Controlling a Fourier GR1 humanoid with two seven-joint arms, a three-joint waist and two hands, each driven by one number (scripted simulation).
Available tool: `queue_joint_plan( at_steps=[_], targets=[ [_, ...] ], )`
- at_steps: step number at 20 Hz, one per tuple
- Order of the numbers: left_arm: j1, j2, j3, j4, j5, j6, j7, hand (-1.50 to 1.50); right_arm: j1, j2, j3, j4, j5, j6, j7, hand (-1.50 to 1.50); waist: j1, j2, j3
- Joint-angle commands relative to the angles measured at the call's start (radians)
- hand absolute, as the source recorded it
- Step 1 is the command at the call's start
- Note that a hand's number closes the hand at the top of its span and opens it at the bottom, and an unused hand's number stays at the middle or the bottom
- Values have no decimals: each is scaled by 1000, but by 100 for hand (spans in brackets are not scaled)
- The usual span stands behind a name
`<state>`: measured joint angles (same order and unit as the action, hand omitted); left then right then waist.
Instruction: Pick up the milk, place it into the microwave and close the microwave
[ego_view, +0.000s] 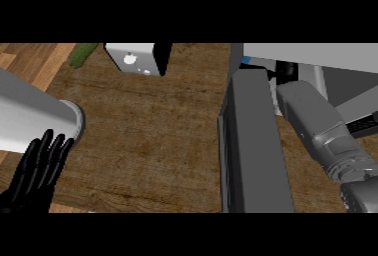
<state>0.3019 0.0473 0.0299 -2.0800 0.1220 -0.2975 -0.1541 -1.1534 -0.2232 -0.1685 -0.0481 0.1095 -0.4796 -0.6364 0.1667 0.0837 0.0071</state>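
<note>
While my left hand (37, 170) rests open and empty at lower left, the milk (131, 58) stands on the table (148, 145) well ahead and right of it; the open microwave door (255, 150) parts it from my right forearm (325, 135), whose hand is hidden, so I cannot tell its state.

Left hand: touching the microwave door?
Apart. The head view shows the left hand at the lower left, fingers straight, with a stretch of bare wooden counter between it and the microwave door.
</note>
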Motion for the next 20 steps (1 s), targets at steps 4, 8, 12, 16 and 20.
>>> queue_joint_plan(
  at_steps=[4, 8, 12, 16, 20],
  targets=[
    [-4, -15, -43, -15, -38, 15, 22, -150, 12, -33, -18, -12, -16, 63, -14, -150, -11, -10, 0],
    [-8, -29, -76, -31, -43, 18, 43, -150, 41, -35, -21, -11, -18, 90, -39, -150, -22, -16, 0],
    [-12, -46, -97, -28, -68, 43, 23, -150, 71, -12, -28, -21, -24, 129, -83, -150, -30, -22, 0],
    [8, -47, -136, -38, -78, 61, 32, -150, 97, -38, -50, -26, -45, 188, -105, -150, -42, -28, 0],
    [-2, -47, -168, -31, -88, 68, 57, -150, 117, -37, -62, -27, -55, 217, -117, -150, -60, -34, -1]
  ],
)
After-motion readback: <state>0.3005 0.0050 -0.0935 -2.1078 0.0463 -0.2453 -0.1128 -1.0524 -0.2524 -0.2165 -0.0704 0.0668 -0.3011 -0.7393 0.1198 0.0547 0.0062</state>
